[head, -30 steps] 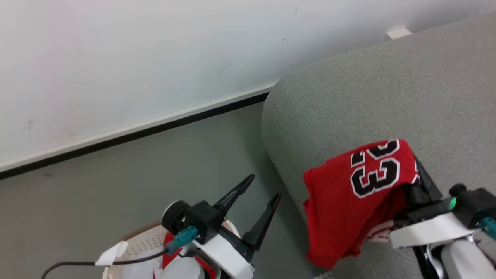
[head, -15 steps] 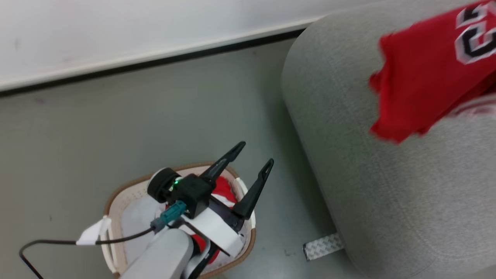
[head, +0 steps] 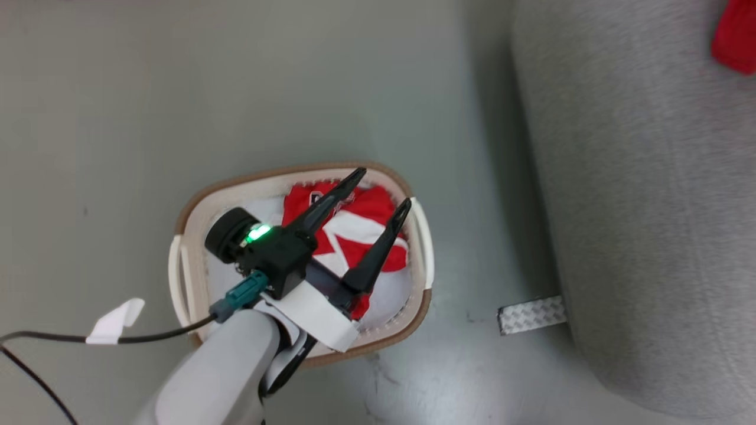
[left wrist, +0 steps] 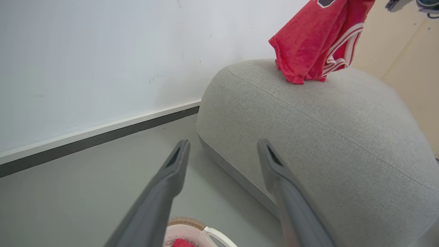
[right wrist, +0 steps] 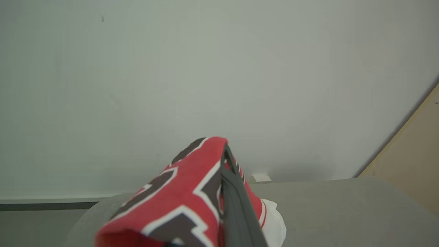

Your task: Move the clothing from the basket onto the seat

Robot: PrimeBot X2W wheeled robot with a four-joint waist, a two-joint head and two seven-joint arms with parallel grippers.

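The white basket (head: pixel 188 277) with a brown rim stands on the floor left of the grey seat (head: pixel 638 206). Red shorts (head: pixel 360 227) with white trim lie inside it. My left gripper (head: pixel 383 188) hangs open above the shorts, nothing between its fingers; the left wrist view shows it (left wrist: pixel 223 144) pointing toward the seat (left wrist: pixel 325 137). The red jersey (left wrist: pixel 308 44) hangs over the seat's top, its lower edge on the cushion. My right gripper (right wrist: pixel 223 154) is shut on the jersey (right wrist: pixel 185 192), which drapes over one finger. A corner of the jersey (head: pixel 735 35) shows at the head view's top right.
A silver checker-plate foot (head: pixel 531 314) sticks out from under the seat onto the grey floor. A white wall with a dark skirting (left wrist: pixel 85 140) runs behind. A black cable with a white tag (head: pixel 115 316) trails from my left arm. A tan panel (left wrist: pixel 411 68) stands beyond the seat.
The head camera has swung down and left, so the whole basket has come into view and the jersey has slid to the top right corner. My left gripper stays open over the basket.
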